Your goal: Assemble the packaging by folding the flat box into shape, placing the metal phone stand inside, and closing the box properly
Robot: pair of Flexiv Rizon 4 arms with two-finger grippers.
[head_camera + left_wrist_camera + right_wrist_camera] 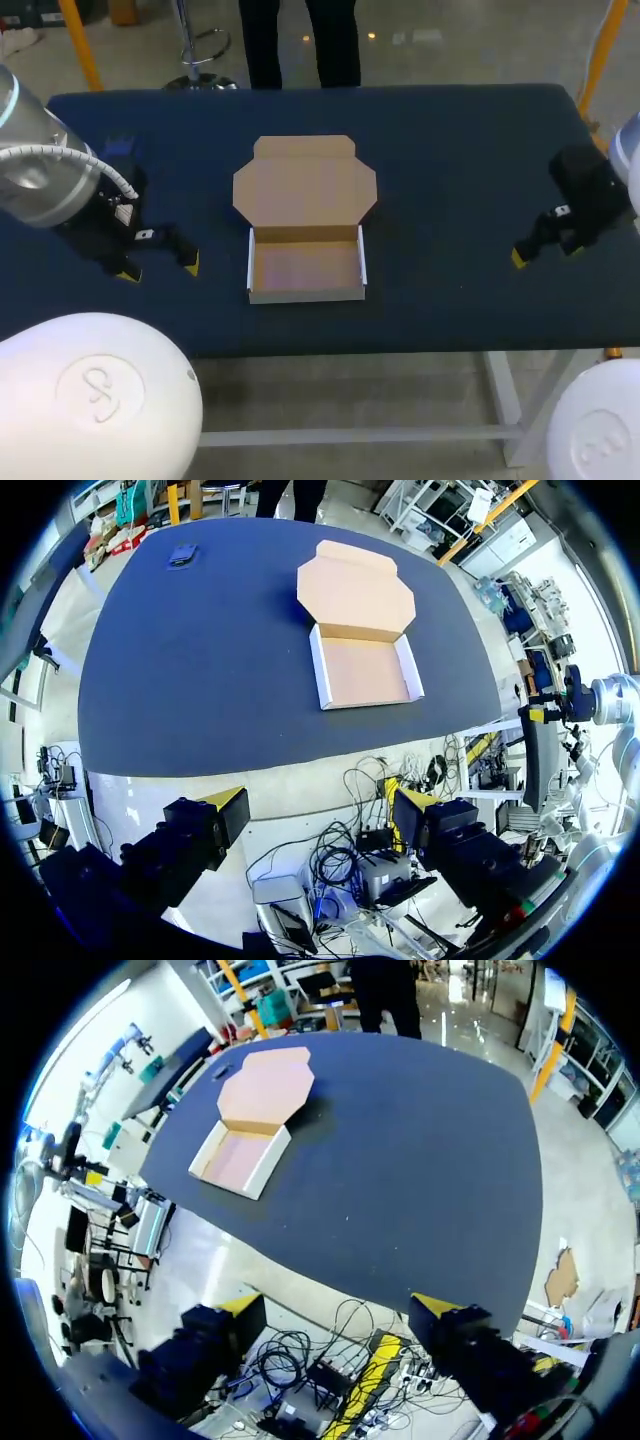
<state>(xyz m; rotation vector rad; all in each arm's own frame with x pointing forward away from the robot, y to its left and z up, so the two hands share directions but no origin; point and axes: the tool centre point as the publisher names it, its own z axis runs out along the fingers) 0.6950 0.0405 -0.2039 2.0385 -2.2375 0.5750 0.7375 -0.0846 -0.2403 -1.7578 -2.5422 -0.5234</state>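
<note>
Both claws were seen released and empty. A small dark object point(183, 553), possibly the metal phone stand, was made out at about 11 o'clock of the left gripper point(160, 268). The brown cardboard box point(305, 265), tray formed and lid open toward 12 o'clock, was found at its 3 o'clock, nearer than to the right gripper point(547, 254).

Both arms were raised, one at each side. The left gripper point(160, 268) had its fingers spread wide, and the right gripper point(547, 252) likewise; both held nothing.
</note>
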